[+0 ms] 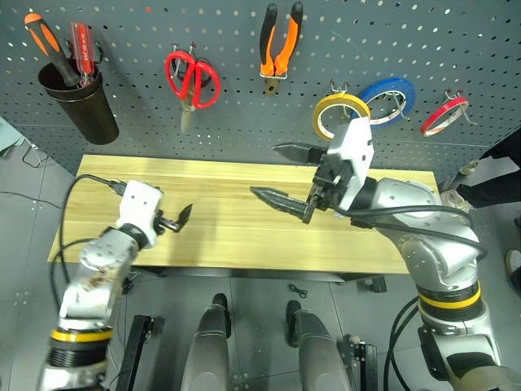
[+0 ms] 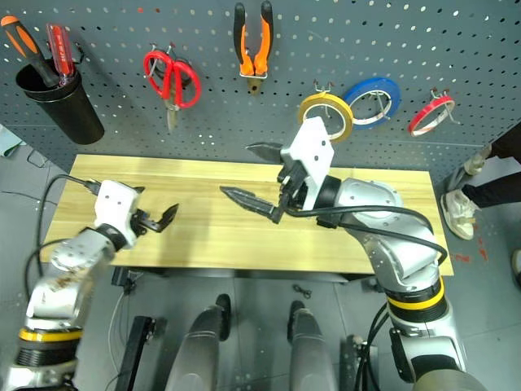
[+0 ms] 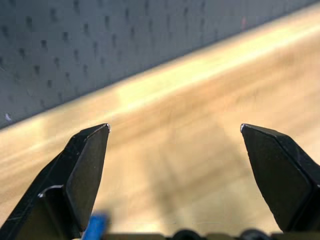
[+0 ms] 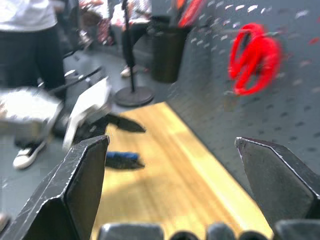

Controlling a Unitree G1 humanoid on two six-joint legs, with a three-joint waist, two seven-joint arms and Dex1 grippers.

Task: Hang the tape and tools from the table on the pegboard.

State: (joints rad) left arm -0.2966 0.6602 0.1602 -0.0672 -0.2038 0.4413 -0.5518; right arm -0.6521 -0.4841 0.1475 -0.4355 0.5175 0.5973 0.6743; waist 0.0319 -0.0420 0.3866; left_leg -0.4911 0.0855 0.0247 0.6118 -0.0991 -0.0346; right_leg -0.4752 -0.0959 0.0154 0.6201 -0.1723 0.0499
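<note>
The pegboard (image 1: 244, 106) is carrying the tape (image 1: 339, 115), red-handled scissors (image 1: 193, 80) and pliers (image 1: 280, 41) on hooks, so most of the work appears done; the table (image 1: 228, 216) is lying bare beneath. The right gripper (image 1: 285, 175) and left gripper (image 1: 175, 220) are both gaping, holding nothing, while a blue object (image 4: 121, 157), perhaps the screwdriver, is showing by the left one

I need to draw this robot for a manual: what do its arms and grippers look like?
Both arms are silver-grey metal with a yellow-and-black band low on each and black cables looping alongside. Each wrist carries a white block. The left gripper and right gripper have two black, pointed fingers.
</note>
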